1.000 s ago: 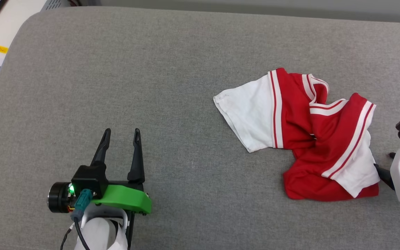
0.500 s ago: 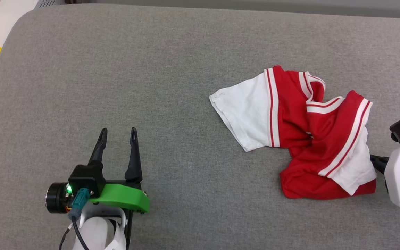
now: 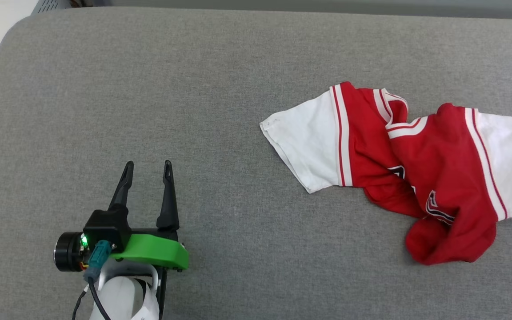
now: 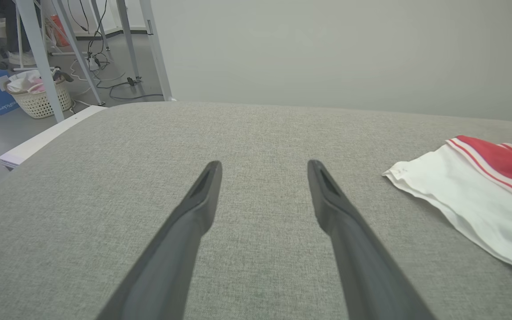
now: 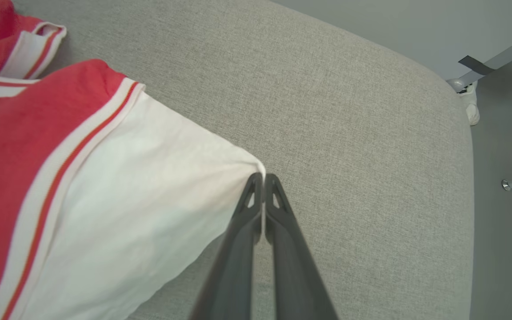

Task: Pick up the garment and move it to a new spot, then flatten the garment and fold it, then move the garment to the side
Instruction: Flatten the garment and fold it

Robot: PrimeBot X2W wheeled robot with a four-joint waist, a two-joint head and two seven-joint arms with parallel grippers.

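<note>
The garment, a crumpled red jersey with white sleeves and striped trim, lies at the right of the grey cushion; a scrap of black lettering shows in its folds. One white sleeve is stretched toward the right edge of the head view. In the right wrist view my right gripper is shut on the corner of that white sleeve, which is lifted off the cushion. My left gripper stands open over bare cushion at the lower left, well apart from the garment.
The grey cushion has rounded corners, with its edge close behind the right gripper. Beyond the far left corner are table legs, a white basket and cables on the floor.
My right gripper has shut on the white sleeve and pulled it up and out to the right, opening the bundle. The camera has shifted slightly. The left arm has kept still.
</note>
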